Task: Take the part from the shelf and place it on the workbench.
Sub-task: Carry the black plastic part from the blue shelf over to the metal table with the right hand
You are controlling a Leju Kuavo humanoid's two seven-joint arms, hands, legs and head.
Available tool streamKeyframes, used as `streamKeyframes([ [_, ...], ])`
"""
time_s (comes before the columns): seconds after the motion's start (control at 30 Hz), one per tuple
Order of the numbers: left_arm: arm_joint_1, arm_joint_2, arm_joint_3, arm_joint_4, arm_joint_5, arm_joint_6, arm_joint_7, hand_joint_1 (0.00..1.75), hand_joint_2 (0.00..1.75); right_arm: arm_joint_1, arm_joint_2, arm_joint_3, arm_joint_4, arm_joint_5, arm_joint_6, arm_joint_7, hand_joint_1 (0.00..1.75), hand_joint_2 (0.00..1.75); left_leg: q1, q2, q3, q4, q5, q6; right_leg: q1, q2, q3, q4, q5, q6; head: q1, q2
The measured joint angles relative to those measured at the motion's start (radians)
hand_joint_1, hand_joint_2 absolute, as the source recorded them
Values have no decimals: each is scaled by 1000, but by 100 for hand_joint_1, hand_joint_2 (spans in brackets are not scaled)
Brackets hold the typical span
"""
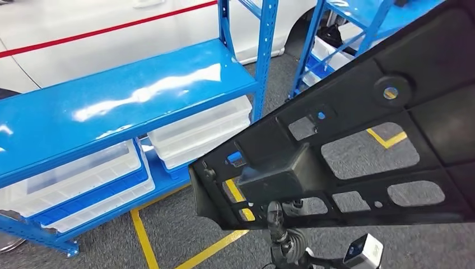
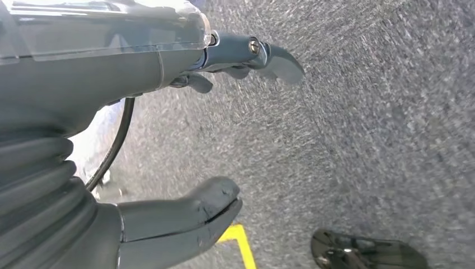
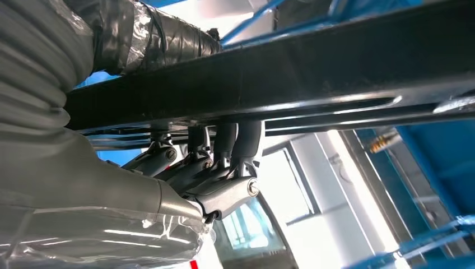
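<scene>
The part is a large black plastic panel [image 1: 358,129] with several cut-outs, held up in the air across the right half of the head view. My right hand [image 3: 213,168] grips it: the thumb lies on one face and the dark fingers press the other face of the panel's edge [image 3: 313,73]. From under the panel's lower edge, in the head view, the right hand [image 1: 283,235] reaches up. My left hand [image 2: 218,129] hangs over grey carpet, fingers and thumb apart, holding nothing.
A blue shelf unit [image 1: 117,101] stands to the left, with clear plastic bins [image 1: 196,131] on its lower level. A second blue rack [image 1: 347,33] is behind the panel. Yellow floor tape [image 1: 143,235] marks the grey carpet. A white car body [image 1: 84,28] stands behind the shelves.
</scene>
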Motion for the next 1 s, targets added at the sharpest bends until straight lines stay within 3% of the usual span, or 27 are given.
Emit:
streamKeyframes([
  [0.07, 5, -1, 0, 0, -2, 0, 0, 0, 175, 12, 1, -11, -1, -8, 3, -3, 175, 175, 0, 31, -16, 5, 7, 0, -8, -30, -41, 131, -78, 12, 1, 0],
  [0.1, 7, -1, 0, 0, -2, 0, 0, 0, 175, 20, 1, -17, -1, -11, 3, -7, 175, 175, 0, 46, -23, 9, 9, -2, -13, -36, -43, 165, -93, 18, 0, 0],
  [0.13, 7, -2, 0, 0, -3, 0, -1, 0, 175, 29, 2, -22, -1, -14, 4, -12, 175, 175, 1, 59, -29, 13, 10, -4, -17, -41, -24, 160, -90, 23, 0, 0],
  [0.2, 6, -4, 0, 0, -4, 0, -6, 0, 175, 46, 2, -31, -1, -19, 4, -26, 175, 175, 3, 83, -34, 24, 7, -11, -23, -66, 67, 45, -53, 26, 0, 0],
  [0.27, 6, -5, 0, 0, -4, 0, -12, 0, 175, 61, 2, -38, -1, -24, 4, -35, 175, 175, 0, 101, -35, 36, 0, -23, -17, -103, 141, -68, -34, 16, 0, 0],
  [0.3, 5, -6, 0, 0, -4, 1, -14, 0, 175, 68, 2, -43, -2, -26, 4, -38, 175, 175, -3, 110, -34, 40, -3, -29, -13, -113, 154, -91, -35, 8, 0, 0],
  [0.37, 3, -7, 0, 0, -9, 2, -14, 0, 175, 85, 4, -52, -2, -30, 2, -42, 175, 175, -5, 126, -30, 42, -6, -39, -9, -98, 149, -94, -35, -7, 0, 0],
  [0.4, 2, -8, 0, 0, -11, 2, -12, 0, 175, 94, 4, -56, -3, -31, 1, -44, 175, 175, -3, 125, -29, 44, -10, -44, -11, -89, 147, -96, -32, -14, 0, 0],
  [0.47, 4, -12, 0, 0, -14, 3, -9, 0, 175, 107, 8, -64, -9, -32, 1, -45, 175, 175, 2, 86, -48, 89, -46, -53, -17, -71, 144, -102, -26, -28, 0, 0],
  [0.53, 9, -13, 0, 0, -15, 4, -5, 0, 175, 115, 13, -72, -13, -33, 1, -45, 175, 175, 6, 34, -107, 213, -114, -58, -17, -50, 139, -104, -22, -36, 0, 0],
  [0.57, 11, -14, 0, 0, -15, 4, -4, 0, 175, 120, 15, -75, -14, -34, 2, -45, 175, 175, 6, 22, -140, 282, -140, -59, -16, -37, 137, -103, -21, -37, 0, 0],
  [0.6, 14, -14, 0, 0, -17, 4, -2, 0, 175, 125, 17, -78, -14, -34, 3, -45, 175, 175, 6, 18, -163, 326, -148, -59, -15, -24, 136, -102, -20, -38, 0, 0],
  [0.63, 15, -14, 0, 0, -18, 4, 0, 0, 175, 130, 18, -82, -14, -35, 6, -45, 175, 175, 6, 17, -170, 334, -135, -58, -14, -11, 136, -100, -20, -38, 0, 0],
  [0.7, 17, -15, 0, 0, -20, 4, 1, 0, 175, 137, 22, -89, -15, -35, 13, -45, 175, 175, 6, 2, -132, 234, -57, -52, -14, 17, 137, -95, -20, -38, 0, 0],
  [0.73, 17, -15, 0, 0, -20, 4, 1, 0, 175, 140, 24, -92, -15, -35, 16, -45, 175, 175, 7, -25, -106, 168, -24, -48, -13, 30, 135, -92, -20, -35, 0, 0],
  [0.77, 17, -15, 0, 0, -20, 5, 0, 0, 175, 141, 26, -95, -15, -35, 19, -45, 175, 175, 8, -50, -85, 110, -2, -45, -13, 43, 131, -88, -19, -31, 0, 0],
  [0.83, 17, -16, 0, 0, -20, 5, -1, 0, 175, 145, 29, -100, -16, -34, 21, -45, 175, 175, 7, -81, -72, 69, 1, -41, -16, 66, 119, -86, -13, -18, 0, 0],
  [0.9, 15, -18, 0, 0, -20, 5, -4, 0, 175, 151, 32, -105, -17, -32, 22, -45, 175, 175, 8, -59, -70, 61, 7, -33, -19, 80, 111, -87, -6, -3, 0, 0],
  [0.97, 15, -21, 0, 0, -20, 5, -6, 0, 175, 156, 33, -109, -20, -31, 23, -45, 175, 175, 12, -32, -69, 51, 17, -20, -14, 39, 93, -54, -28, 5, 1, 0],
  [1.0, 15, -23, 0, 0, -20, 5, -7, 0, 175, 157, 33, -110, -21, -30, 23, -45, 175, 175, 13, -17, -69, 48, 20, -15, -12, 7, 72, -8, -57, 7, 1, 0],
])
